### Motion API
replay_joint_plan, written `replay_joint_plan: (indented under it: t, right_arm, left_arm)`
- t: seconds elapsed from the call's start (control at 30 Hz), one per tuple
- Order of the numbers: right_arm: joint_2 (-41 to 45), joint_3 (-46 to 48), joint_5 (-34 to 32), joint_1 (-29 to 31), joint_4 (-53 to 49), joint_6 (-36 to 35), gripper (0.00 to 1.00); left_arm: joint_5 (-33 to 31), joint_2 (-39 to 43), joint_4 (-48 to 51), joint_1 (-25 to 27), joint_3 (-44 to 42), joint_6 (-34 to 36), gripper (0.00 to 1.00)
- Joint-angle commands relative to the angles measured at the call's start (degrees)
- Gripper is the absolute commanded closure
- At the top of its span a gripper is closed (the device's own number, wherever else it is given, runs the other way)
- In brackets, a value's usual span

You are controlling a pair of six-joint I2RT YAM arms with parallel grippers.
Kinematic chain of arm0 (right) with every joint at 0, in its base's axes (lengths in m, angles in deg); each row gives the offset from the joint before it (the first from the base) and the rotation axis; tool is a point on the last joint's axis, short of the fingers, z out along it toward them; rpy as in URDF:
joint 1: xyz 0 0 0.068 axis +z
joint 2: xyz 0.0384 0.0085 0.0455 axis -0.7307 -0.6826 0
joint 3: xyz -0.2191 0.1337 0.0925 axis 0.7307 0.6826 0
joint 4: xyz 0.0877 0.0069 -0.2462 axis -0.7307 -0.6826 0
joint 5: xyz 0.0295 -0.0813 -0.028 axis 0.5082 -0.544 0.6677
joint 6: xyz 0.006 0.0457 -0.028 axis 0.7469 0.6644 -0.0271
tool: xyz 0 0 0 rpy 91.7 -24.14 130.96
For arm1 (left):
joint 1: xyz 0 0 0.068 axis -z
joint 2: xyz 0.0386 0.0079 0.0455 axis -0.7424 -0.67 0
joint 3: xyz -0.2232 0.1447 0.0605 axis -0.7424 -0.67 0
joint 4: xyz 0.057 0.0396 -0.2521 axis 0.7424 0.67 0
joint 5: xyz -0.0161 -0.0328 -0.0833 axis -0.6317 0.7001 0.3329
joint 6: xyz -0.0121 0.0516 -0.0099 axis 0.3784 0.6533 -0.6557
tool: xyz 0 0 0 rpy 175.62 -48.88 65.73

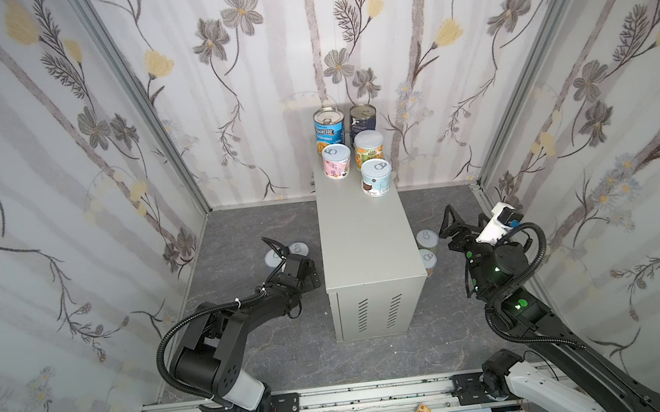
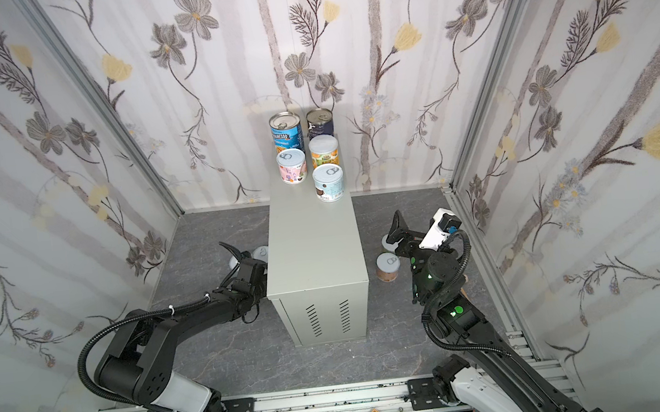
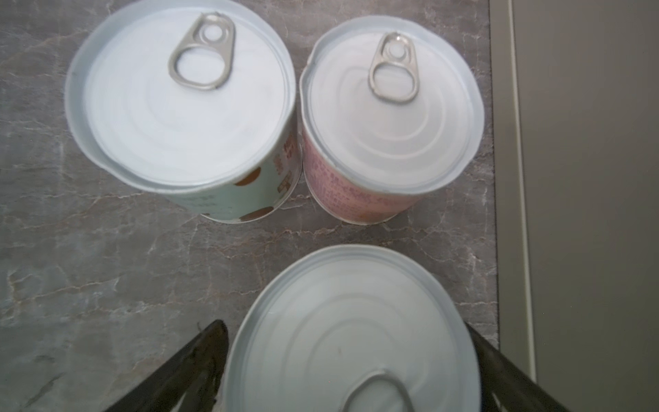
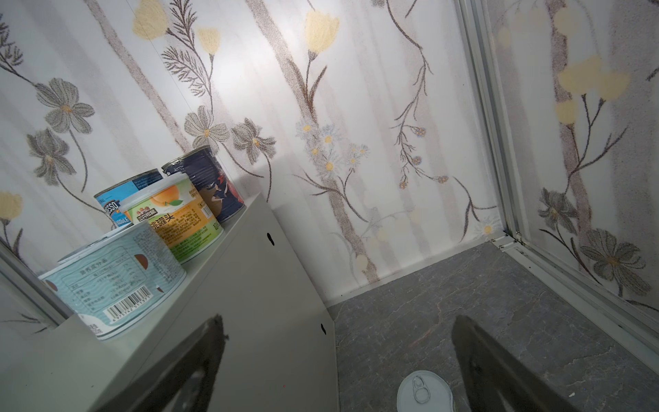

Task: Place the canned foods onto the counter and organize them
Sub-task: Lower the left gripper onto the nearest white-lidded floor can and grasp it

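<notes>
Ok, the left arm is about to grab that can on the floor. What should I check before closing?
1. Left claw open, straddling the near can: ok.
2. Near can upright: ok.
3. Mint can and pink can apart from the fingers: ok.
4. Bare room on the counter front: ok.
5. Right claw open and empty: ok.
6. Finger clearance from the counter's side: cannot tell.

Beige-grey rectangular metal cabinet (image 1: 366, 245): smooth, matt painted finish. Short white-lidded can with mint label (image 3: 185, 107): lid satin, concentrically ridged, with dull bare-metal pull tab (image 3: 211, 34). Tall blue-labelled can (image 1: 329, 125): shiny bare-metal top, glossy label. Dark grey marbled floor (image 3: 89, 267): matt, veined.
</notes>
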Motion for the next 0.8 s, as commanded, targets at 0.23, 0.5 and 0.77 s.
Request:
replay_joint_plan:
  t: [0.23, 0.5, 0.77]
  right_arm:
    - [-0.1, -0.7, 0.5, -0.2, 0.4, -0.1, 0.00]
    - [-0.5, 0.2, 0.1, -0.3, 0.0, 0.0, 0.00]
    - [-0.7, 0.1, 0.0, -0.3, -0.3, -0.3, 0.00]
  left_arm:
    - [-7.6, -2.8, -10.5, 0.3, -3.2, 3.4, 0.02]
    - [-10.0, -6.1, -16.1, 1.2, -2.9, 5.5, 0.09]
    - [-9.8, -8.4, -15.2, 1.3, -1.2, 5.6, 0.19]
